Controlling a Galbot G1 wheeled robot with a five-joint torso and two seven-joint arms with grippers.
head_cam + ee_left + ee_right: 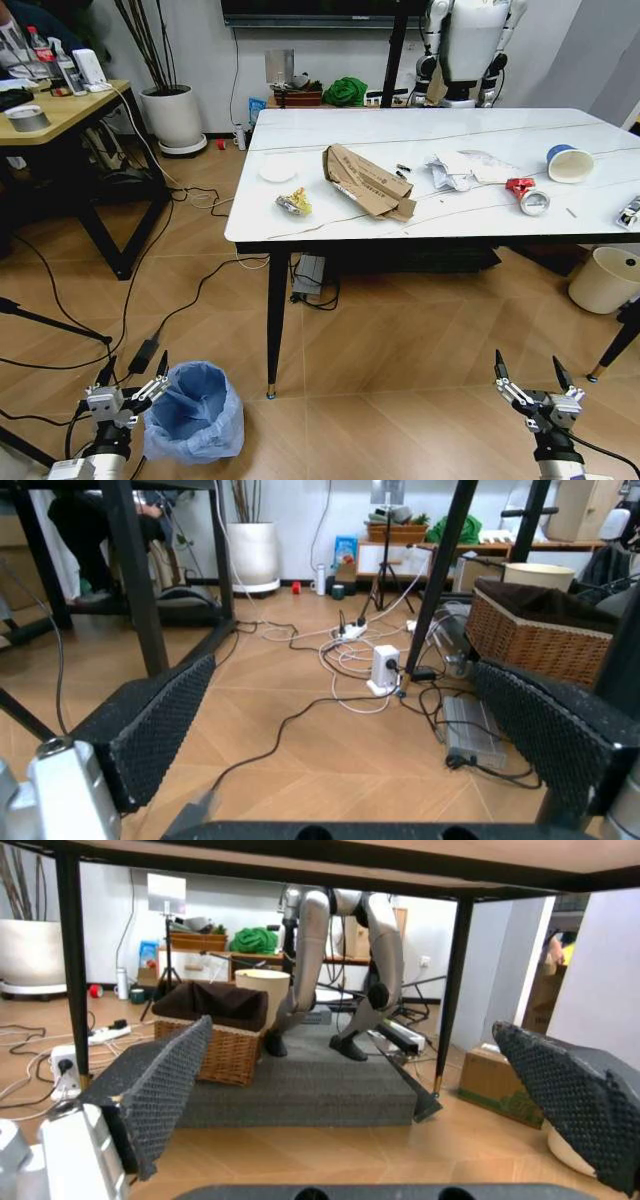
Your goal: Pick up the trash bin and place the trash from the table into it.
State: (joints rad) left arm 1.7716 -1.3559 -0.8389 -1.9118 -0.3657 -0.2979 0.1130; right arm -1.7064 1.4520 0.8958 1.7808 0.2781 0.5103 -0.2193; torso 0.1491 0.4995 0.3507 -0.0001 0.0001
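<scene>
My left gripper [132, 383] hangs low near the floor with its fingers spread apart and nothing between them, just beside the trash bin [197, 412], which stands on the wooden floor off the table's near left corner, its crinkled light-blue bag open at the top. My right gripper [534, 384] hangs at about the same height on the other side, below the table's near edge toward its right end, also spread wide and empty. In my left wrist view the two black textured pads [150, 727] stand well apart, with cables and a wicker basket [535, 630] on the floor beyond them; in my right wrist view the pads [165, 1080] are likewise wide apart, looking under the table. The table [440, 228] carries the trash: a flattened brown cardboard [365, 182] near the middle, a yellow snack wrapper [294, 203] by the near edge toward the left corner, a round white lid [278, 167] behind it, crumpled white papers [460, 168] right of the cardboard, a blue-and-white paper cup [568, 162] on its side toward the right end, a crushed red drink can with its silver end showing, and a silver object [629, 212] at the right edge. A plain cream bin [604, 279] stands on the floor beyond the table's near right leg.
</scene>
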